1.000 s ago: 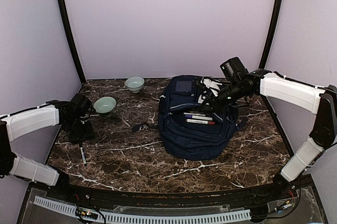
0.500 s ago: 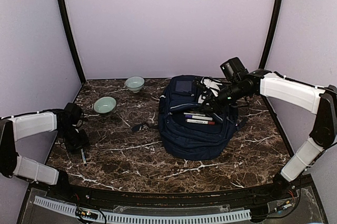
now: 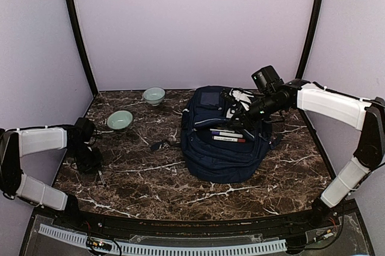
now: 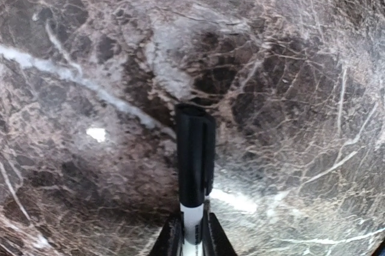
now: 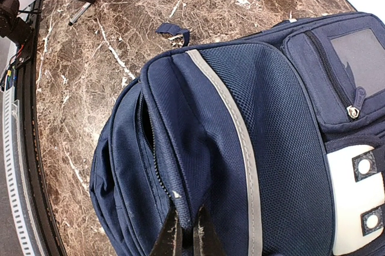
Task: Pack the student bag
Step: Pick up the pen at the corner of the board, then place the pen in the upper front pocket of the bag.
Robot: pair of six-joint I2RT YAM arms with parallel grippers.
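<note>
Two arms are busy at once. On the far left, the left gripper [image 4: 192, 236] is down low over the dark marble counter [image 3: 150, 184]. Its fingers are drawn narrow onto the white barrel of a black-capped marker [image 4: 195, 160]. The cap juts out ahead of the fingers, and I cannot tell whether it rests on the stone or hangs just clear of it.

Behind that arm sits a pale green bowl [image 3: 120, 119], with a second bowl [image 3: 154, 95] further back by the wall. A loose strap end [image 3: 161, 145] trails across the stone towards the middle.

Right of centre lies the student bag [image 3: 222, 157], a navy backpack with its front pockets facing up and a pair of markers [image 3: 227, 132] lying inside its open compartment. The right gripper [image 5: 186, 232] is pinched tight on the fabric beside the zip and holds one lip up, so a dark slot [image 5: 144, 121] gapes along the bag's side.

To my eye this is the pick-up of one more pen while the bag is held open. The next move calls for a clean lift, a long carry rightwards past the bowls, and the marker tipped into that slot. The right arm has to hold the lip up throughout; if the opening sags, the marker will likely land on top of the bag.
</note>
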